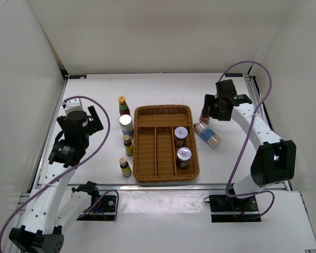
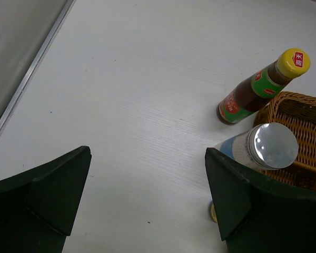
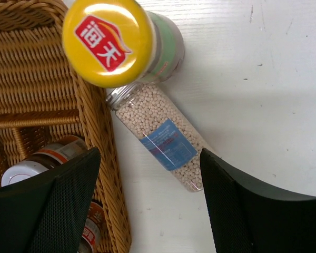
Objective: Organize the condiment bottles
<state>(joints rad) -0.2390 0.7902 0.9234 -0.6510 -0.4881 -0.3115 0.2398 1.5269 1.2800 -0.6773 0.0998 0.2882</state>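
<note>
Two short silver-lidded jars (image 1: 180, 136) (image 1: 184, 157) stand in the right compartment of the wicker tray. Left of the tray stand a slim red-sauce bottle (image 1: 124, 107), a white-blue cylinder (image 1: 126, 125) and two small yellow-labelled bottles (image 1: 128, 145) (image 1: 125, 166). Right of the tray a second cylinder (image 1: 207, 133) lies on its side beside a second red-sauce bottle (image 3: 108, 39), which stands upright. My right gripper (image 1: 209, 109) is open and empty above these two; the lying cylinder (image 3: 160, 134) shows between its fingers. My left gripper (image 1: 95, 118) is open and empty, left of the sauce bottle (image 2: 253, 89) and the upright cylinder (image 2: 268, 147).
The wicker tray (image 1: 163, 174) sits mid-table with three long compartments; its rim shows in the left wrist view (image 2: 305, 113) and the right wrist view (image 3: 97, 126). White walls enclose the table at the left, back and right.
</note>
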